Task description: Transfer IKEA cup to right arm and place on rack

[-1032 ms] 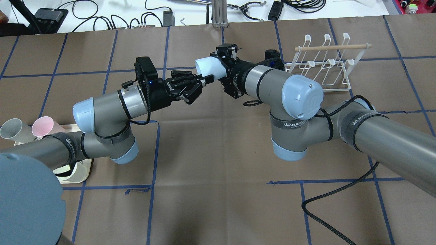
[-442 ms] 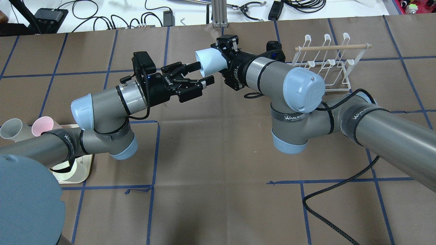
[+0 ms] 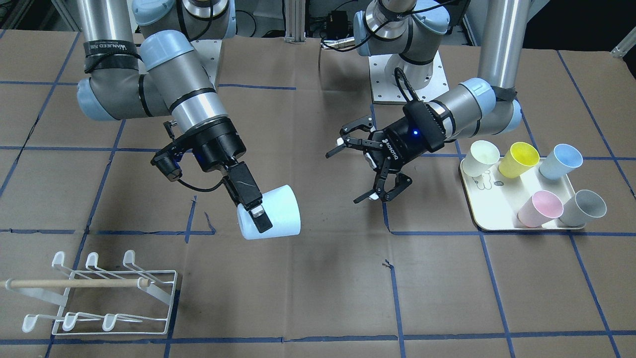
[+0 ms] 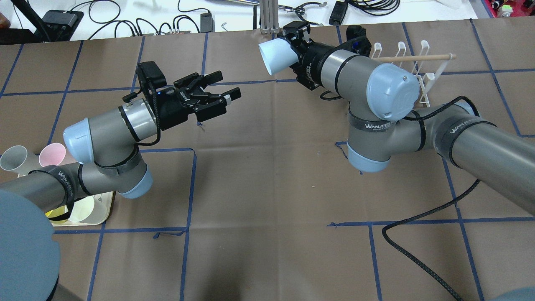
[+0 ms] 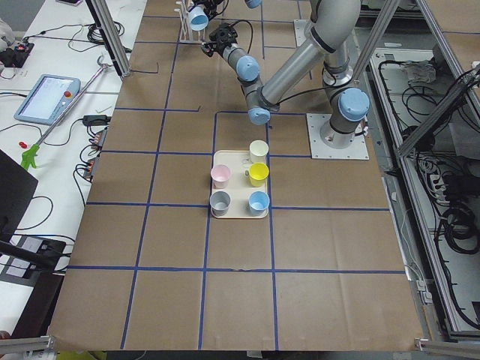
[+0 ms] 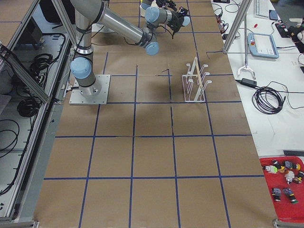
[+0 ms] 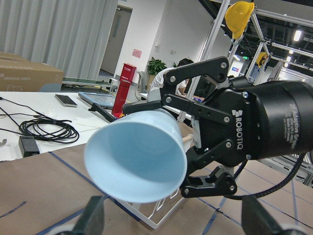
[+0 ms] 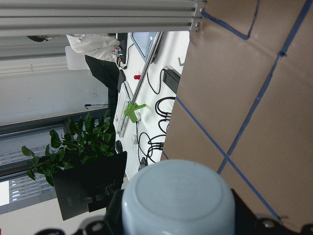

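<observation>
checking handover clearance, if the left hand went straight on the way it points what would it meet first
Probably the light blue cup held in the right hand: its mouth faces the open left hand, with nothing between them. Depth is unclear, so it might just miss.

One camera looks down over my shoulders, another faces me across the table (image 3: pixel 318 298); two distant ones watch from its ends. All four share the rack (image 3: pixel 74 283); my wrist cameras sit close on the cup (image 7: pixel 137 161).

Rack (image 4: pixel 430 56) half hidden behind right arm (image 4: pixel 342 69). Tray (image 4: pixel 109 211) mostly under left arm (image 4: pixel 104 133). Cup (image 8: pixel 178 205) cut off by bottom edge in right wrist view.
</observation>
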